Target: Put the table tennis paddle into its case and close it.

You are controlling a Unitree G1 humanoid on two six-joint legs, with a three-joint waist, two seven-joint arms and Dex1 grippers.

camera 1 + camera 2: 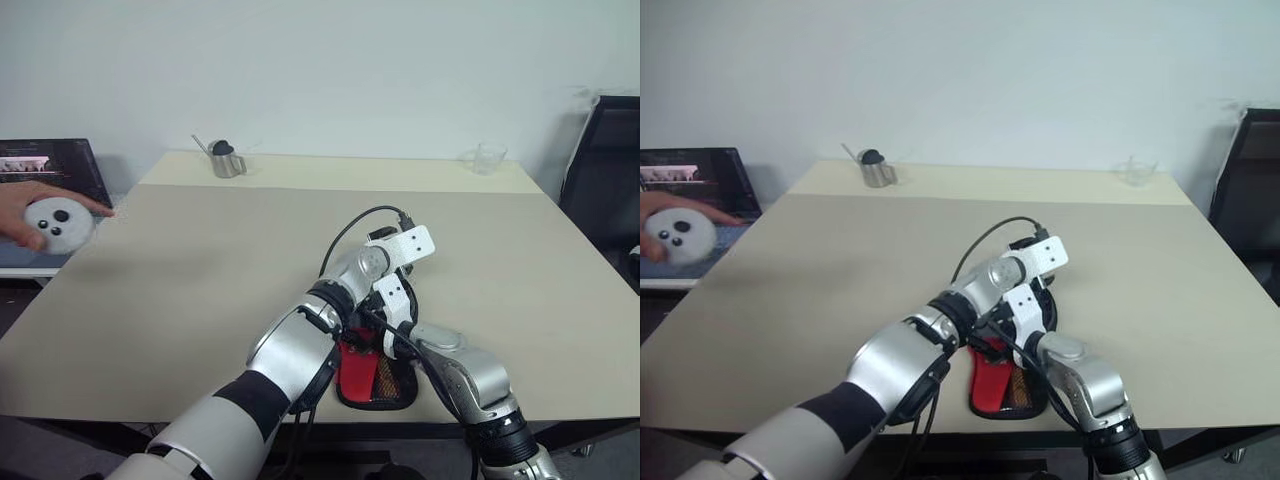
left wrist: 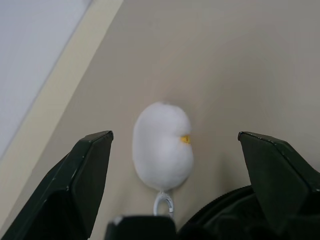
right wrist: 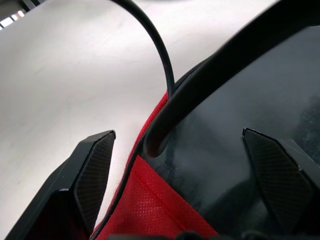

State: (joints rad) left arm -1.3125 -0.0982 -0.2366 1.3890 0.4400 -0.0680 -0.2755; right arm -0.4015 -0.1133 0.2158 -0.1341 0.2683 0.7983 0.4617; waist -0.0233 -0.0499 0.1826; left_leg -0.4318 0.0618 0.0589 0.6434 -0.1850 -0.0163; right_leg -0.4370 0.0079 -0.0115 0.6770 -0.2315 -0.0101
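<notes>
Beige tabletop (image 1: 250, 270) runs back to a plain white wall; a small metal cup (image 1: 227, 160) with a dark ball in it stands near the far left edge, a clear glass bowl (image 1: 486, 157) near the far right corner, and a black chair (image 1: 608, 165) sits off the right side. Off the table's left edge, a person's hand (image 1: 28, 208) holds a round white plush toy with black eyes and mouth over a dark printed board (image 1: 50, 170). Both arms meet over the near edge of the table. Black fabric paddle-shaped case with a red panel and mesh (image 1: 375, 378) lies flat at that near edge, mostly covered by the two arms. Left gripper (image 2: 175, 145) has its jaws spread wide with nothing between them; in the left wrist view the fluffy white ball charm (image 2: 162, 145) rests on the table between the two black fingers (image 2: 82, 175), touching neither, its small white loop (image 2: 164, 202) leading back to the dark rim of the case. Right gripper (image 3: 175, 160) is likewise spread wide and empty, hovering close over the case's red panel (image 3: 160, 200) and dark glossy face, with a black cable (image 3: 155, 45) arching across in front. Table tennis paddle cannot be made out; it may be inside the case, but the arms hide too much to say. Zip state not readable.
</notes>
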